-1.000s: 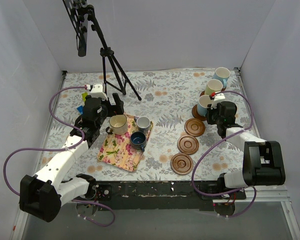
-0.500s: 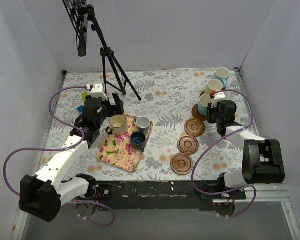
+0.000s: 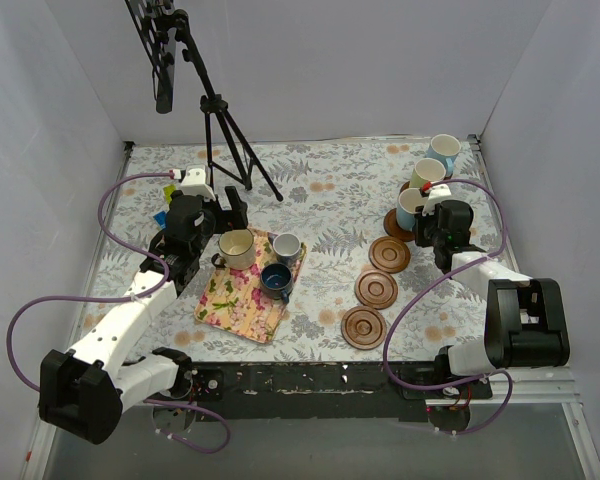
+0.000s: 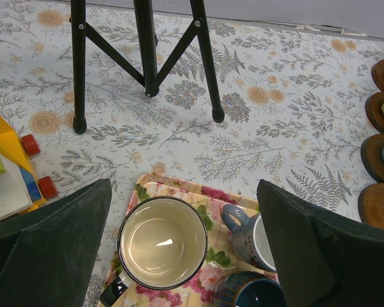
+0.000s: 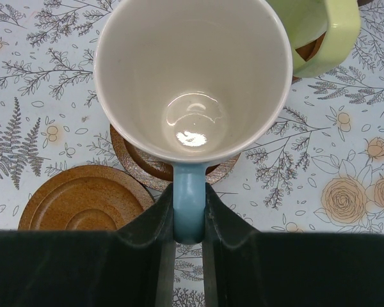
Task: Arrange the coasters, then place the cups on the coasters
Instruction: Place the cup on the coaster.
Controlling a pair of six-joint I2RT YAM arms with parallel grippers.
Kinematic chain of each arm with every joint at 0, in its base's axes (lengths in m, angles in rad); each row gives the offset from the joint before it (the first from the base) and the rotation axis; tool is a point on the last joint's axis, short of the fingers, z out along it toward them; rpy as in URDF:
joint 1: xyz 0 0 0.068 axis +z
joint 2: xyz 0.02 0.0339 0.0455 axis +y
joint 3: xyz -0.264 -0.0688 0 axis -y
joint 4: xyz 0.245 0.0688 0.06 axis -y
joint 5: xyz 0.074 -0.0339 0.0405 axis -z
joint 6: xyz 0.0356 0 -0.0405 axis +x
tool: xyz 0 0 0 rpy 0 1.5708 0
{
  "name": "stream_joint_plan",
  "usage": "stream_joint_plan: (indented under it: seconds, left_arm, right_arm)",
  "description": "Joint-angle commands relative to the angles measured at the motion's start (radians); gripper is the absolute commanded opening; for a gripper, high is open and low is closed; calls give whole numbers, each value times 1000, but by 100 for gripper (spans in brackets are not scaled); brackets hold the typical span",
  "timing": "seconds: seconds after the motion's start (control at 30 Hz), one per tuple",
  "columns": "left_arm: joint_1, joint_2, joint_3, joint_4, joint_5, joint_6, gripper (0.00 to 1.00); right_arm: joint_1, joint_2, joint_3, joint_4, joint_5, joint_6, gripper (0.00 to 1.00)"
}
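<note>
The right gripper (image 5: 189, 206) was clamped on the handle of a light blue cup (image 5: 192, 83). The cup stood upright with its mouth up. Its handle pointed back into the closed fingers, toward the table's right edge and slightly toward the near edge. Under the cup lay a dark coaster (image 5: 137, 167), whose rim showed on the side nearest the gripper. Whether the cup's base rested on it could not be told.

Just behind, toward the far right corner, a yellow-green cup (image 5: 320, 29) sat on its own coaster. A second light blue cup (image 3: 443, 152) stood beyond that, closest to the corner. On the near side of the held cup lay three empty coasters (image 3: 389, 253) (image 3: 376, 289) (image 3: 363, 327), flat with their rims up. Together the six places formed one slanted line. Its long axis ran from the far right corner down toward the middle of the near edge of the table (image 3: 330, 200).

The left gripper (image 3: 230, 212) hung with its fingers spread wide and held nothing. It was above the far end of the floral mat (image 3: 235, 310) on the left half of the table. Three cups stood upright on that mat. The cream cup (image 4: 162, 242) lay directly between the open fingers in the left wrist view, its dark handle turned toward the near left. The grey-white cup (image 4: 253, 240) was just to the right of it, its handle pointing at the cream one. The navy cup (image 4: 243, 291) was nearer the near edge.

Toy blocks (image 4: 6, 173) sat beside the mat's left side. A black tripod (image 3: 225, 130) stood toward the far edge.
</note>
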State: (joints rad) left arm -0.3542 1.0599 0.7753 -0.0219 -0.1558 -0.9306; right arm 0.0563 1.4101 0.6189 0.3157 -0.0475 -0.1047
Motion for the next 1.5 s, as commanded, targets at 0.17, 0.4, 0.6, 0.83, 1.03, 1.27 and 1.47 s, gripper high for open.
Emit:
stream_joint_plan:
  seconds: [0.17,0.4,0.6,0.83,1.03,1.27,1.47]
  left_arm:
    - [6,5,7,7,7,16,98]
    - [8,6,10,4,9,16,98]
    - [8,6,9,5,9,16,98]
    - [8,3,9,5,10,16,98]
    - [6,3,9,5,12,16,98]
    - [8,3,9,5,15,16,98]
    - [8,3,10,5,15,16,98]
  right_arm:
    - [-1,-8,56,100,-26,10,13]
    - [-1,0,61,103,-35,26,4]
    - [-1,-7,61,100,-34,28,3]
    - [-1,-13,61,95,-37,28,2]
    - [-1,-19,61,92,-48,36,1]
    - [-1,-19,65,91,-54,42,1]
    - [-1,-19,67,83,-26,30,1]
